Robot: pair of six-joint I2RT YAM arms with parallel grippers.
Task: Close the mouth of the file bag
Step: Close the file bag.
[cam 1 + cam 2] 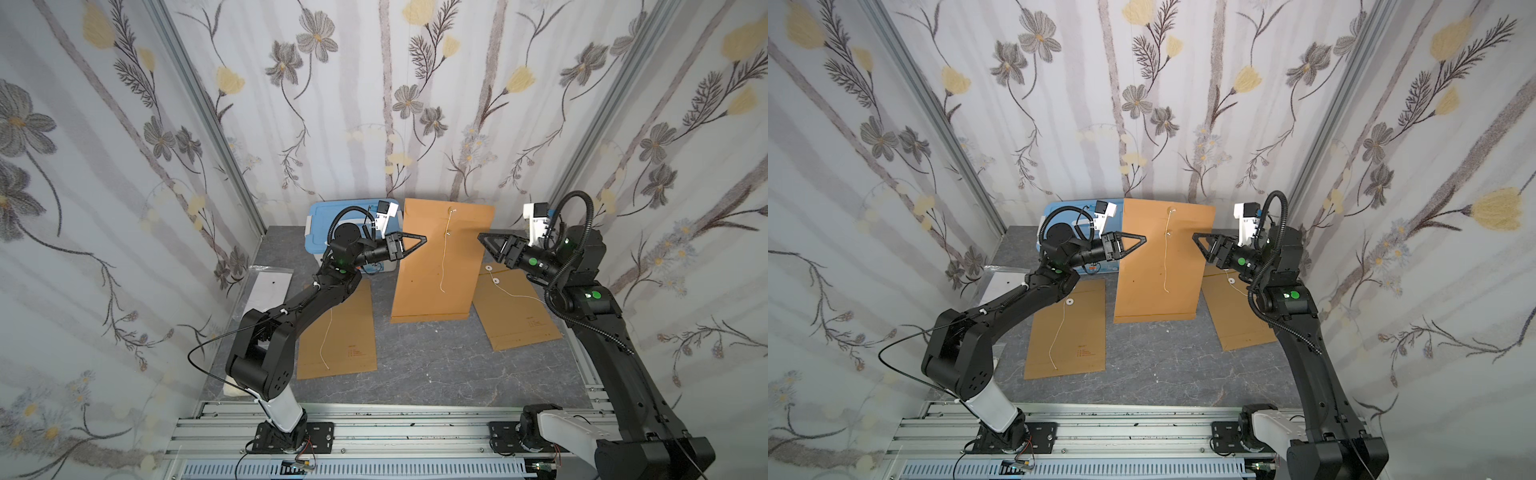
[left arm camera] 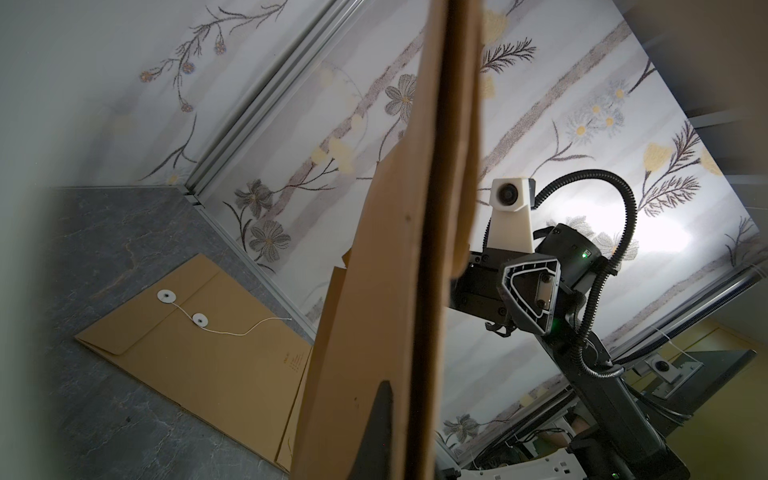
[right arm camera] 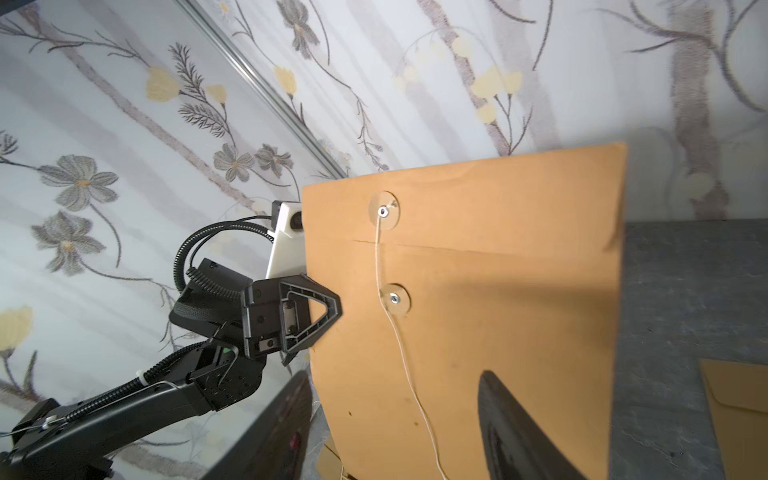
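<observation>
Flower-papered walls enclose a grey marbled table (image 1: 415,374), where the brown file bag (image 1: 440,266) stands upright in the middle, its white string (image 1: 444,266) hanging loose down the front. The left gripper (image 1: 423,240) is clamped tight on the bag's edge. The right gripper (image 1: 481,237) sits at the opposite edge with its jaws apart, gripping nothing. Two more envelopes (image 1: 345,340) (image 1: 519,316) lie flat on either side.

Blue box (image 1: 319,222) half hidden behind left arm (image 1: 316,303), file bag (image 1: 419,282); print (image 1: 351,352) on flat envelope (image 1: 353,324) unreadable.
</observation>
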